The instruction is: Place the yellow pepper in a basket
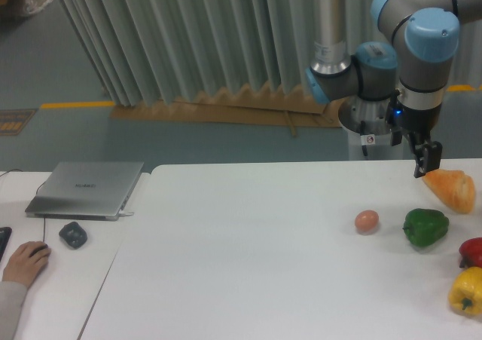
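Gripper (pixel 426 161) hangs above table, claw state unclear, empty; yellow pepper (pixel 466 290) waits at its 5 o'clock, ungrasped; basket unseen.

Silver tubular arm (pixel 329 23) with light-blue joint caps, grey housings, small black hand (pixel 425 159), tiny blue light.

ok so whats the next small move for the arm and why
Probably swing the claw toward the camera and slightly right, to above the yellow pepper. The claw hangs beside the bread-like wedge at the table's far right, holding nothing, while the yellow pepper lies untouched at the near right edge, past the green pepper and red pepper. No basket is in view.
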Available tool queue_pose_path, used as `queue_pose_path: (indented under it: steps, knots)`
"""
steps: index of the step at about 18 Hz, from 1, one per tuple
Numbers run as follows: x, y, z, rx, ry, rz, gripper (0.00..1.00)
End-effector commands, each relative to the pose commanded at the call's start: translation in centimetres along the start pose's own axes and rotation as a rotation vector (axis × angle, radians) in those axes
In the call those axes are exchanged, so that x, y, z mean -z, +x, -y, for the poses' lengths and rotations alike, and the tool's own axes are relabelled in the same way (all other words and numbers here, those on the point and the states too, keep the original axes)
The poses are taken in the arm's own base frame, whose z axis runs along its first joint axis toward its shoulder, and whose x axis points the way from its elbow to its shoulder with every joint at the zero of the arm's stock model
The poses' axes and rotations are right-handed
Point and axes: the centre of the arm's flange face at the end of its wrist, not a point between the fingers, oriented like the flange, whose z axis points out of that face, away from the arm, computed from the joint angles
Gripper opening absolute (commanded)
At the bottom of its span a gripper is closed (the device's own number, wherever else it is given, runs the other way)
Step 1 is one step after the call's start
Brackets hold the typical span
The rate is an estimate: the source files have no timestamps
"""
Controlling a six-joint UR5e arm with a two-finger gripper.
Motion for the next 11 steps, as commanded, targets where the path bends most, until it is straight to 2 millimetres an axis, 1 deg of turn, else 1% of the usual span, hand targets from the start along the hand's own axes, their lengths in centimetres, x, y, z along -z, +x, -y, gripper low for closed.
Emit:
queue_pose_path:
  steps: [8,11]
  knots:
    - [0.09,-0.03,0.01,-0.006,0.0,0.003,1.0]
    - [0.76,-0.6,0.01,-0.013,0.005,0.067,1.0]
